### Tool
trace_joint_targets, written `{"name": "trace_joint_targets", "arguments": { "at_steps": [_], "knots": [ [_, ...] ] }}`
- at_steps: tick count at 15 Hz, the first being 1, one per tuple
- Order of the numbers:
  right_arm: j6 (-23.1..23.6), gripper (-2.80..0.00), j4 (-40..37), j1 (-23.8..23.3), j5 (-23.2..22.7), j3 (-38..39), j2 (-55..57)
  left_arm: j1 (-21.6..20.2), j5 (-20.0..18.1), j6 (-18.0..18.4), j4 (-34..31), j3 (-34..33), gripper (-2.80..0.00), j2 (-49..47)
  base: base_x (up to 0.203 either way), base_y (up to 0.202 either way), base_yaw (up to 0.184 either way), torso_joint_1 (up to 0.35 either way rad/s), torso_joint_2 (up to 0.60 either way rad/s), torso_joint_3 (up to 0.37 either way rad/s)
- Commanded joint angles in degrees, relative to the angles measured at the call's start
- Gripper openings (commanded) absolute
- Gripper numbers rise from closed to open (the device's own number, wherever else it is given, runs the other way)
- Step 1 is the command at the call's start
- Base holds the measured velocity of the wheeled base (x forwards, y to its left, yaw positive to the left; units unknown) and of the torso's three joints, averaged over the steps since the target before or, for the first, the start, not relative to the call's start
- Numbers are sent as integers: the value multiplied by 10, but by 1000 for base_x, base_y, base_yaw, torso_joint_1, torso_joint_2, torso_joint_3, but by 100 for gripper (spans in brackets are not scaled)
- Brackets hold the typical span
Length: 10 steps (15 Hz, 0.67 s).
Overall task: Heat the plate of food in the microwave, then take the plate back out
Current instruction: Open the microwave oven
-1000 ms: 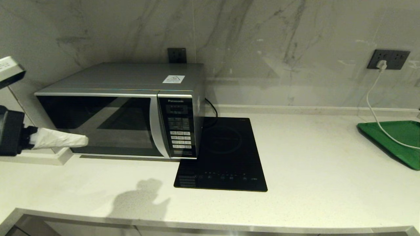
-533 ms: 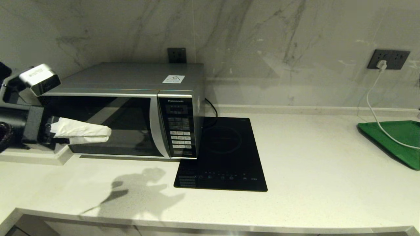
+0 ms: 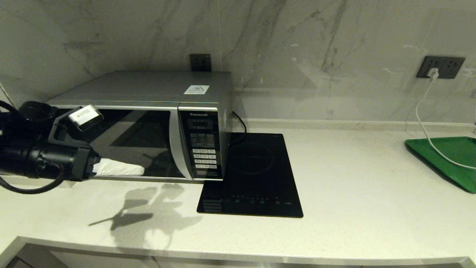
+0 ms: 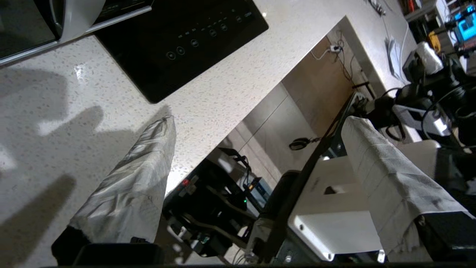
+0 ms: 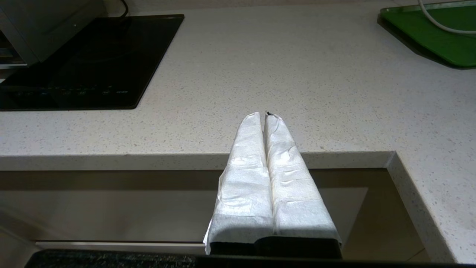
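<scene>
Left gripper [image 3: 119,169] advancing rightward, lowering across closed Panasonic microwave [image 3: 141,126] door toward handle strip, fingers now spreading wide, empty. Right gripper [image 5: 266,115] parked, fingers together. Plate of food not visible; door-opening pending.

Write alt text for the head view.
The left gripper, jaws open, reaches in from the left in front of the dark glass door of a closed silver microwave. Beside it on the pale counter lie a black hob and, far right, a green tray.
</scene>
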<state>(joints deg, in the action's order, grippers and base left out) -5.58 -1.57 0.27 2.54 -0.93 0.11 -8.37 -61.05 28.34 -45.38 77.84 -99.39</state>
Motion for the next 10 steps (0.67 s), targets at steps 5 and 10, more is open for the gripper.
{"name": "trace_joint_targets", "arguments": {
  "at_steps": [5,10],
  "knots": [
    [0,-280,0,0,0,0,0,20,-1,31,23,42,0,-92,0,0,0,0,0,0],
    [0,-280,0,0,0,0,0,35,-1,33,129,47,0,-140,0,0,0,0,0,0]
  ]
}}
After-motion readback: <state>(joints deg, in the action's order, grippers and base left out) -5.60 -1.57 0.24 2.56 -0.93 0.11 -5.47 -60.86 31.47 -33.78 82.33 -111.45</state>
